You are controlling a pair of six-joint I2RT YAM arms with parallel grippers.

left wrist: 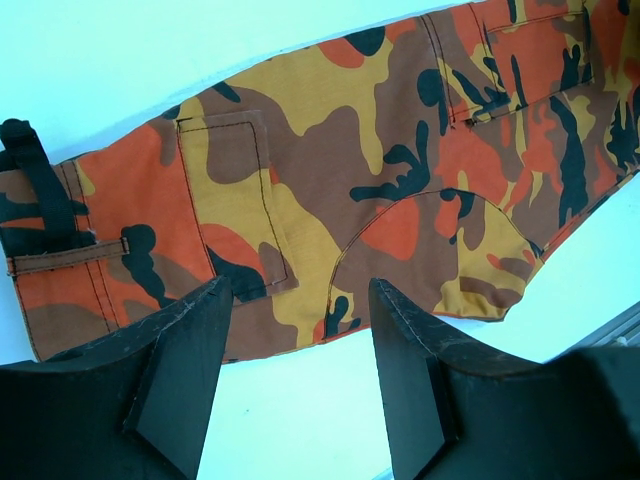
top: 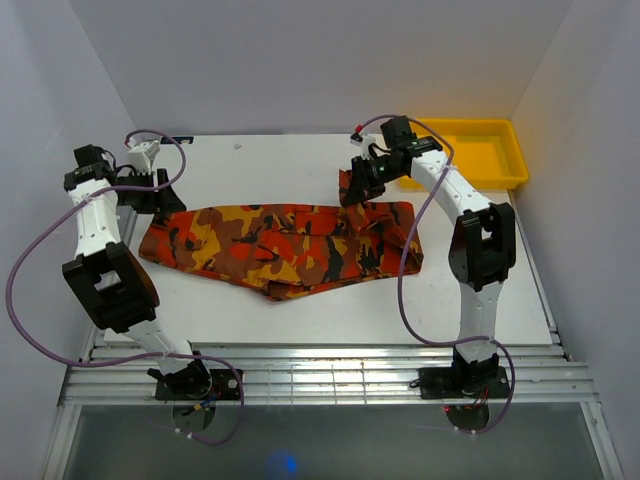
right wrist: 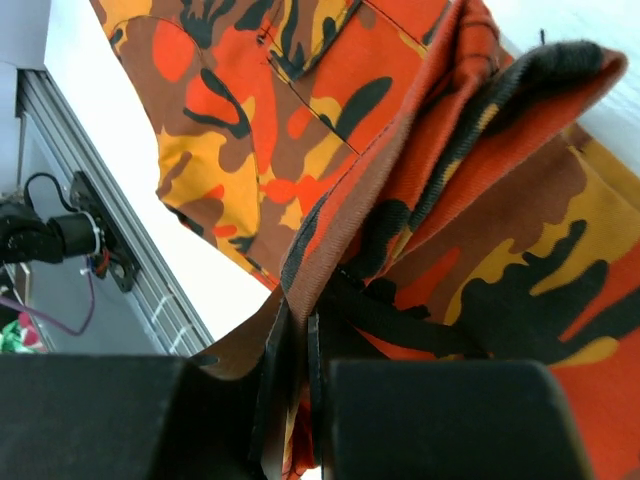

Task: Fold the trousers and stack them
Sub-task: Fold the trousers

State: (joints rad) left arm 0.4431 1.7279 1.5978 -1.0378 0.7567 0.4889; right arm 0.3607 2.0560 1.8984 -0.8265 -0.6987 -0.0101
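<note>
**Item: the trousers** (top: 280, 245), one pair, camouflage print.

**Location:** flat on the white table (top: 300, 320), mid-table and between the two arms. Its right end lies close to the yellow tray (top: 470, 181) in the far right corner.

**Condition / progress:**
- The trousers are spread as one long band, and the legs appear to lie one over the other, so a lengthwise fold is judged done.
- No crosswise fold is in place.
- The far right corner of the cloth is lifted off the table, which is judged the start of the next fold.
- Nothing is stacked, and the tray holds no cloth.
- Left to do: bring one end over the other, flatten, and place the bundle.

**Orientation:**
- The long axis runs left to right across the table, roughly parallel to its near edge, and the near edge of the cloth sags to a shallow point at the middle.
- A belt loop, waistband and pocket show in the left wrist view, so the waist is judged to point toward the left arm and the leg ends toward the right.

**Attending parts:**
- The right gripper (right wrist: 297, 340) has its jaws together, pinching a raised ridge of the cloth at the right end.
- The left gripper (left wrist: 297, 288) has its jaws apart and holds nothing. It hangs above the waist end and is not touching the cloth.
</note>
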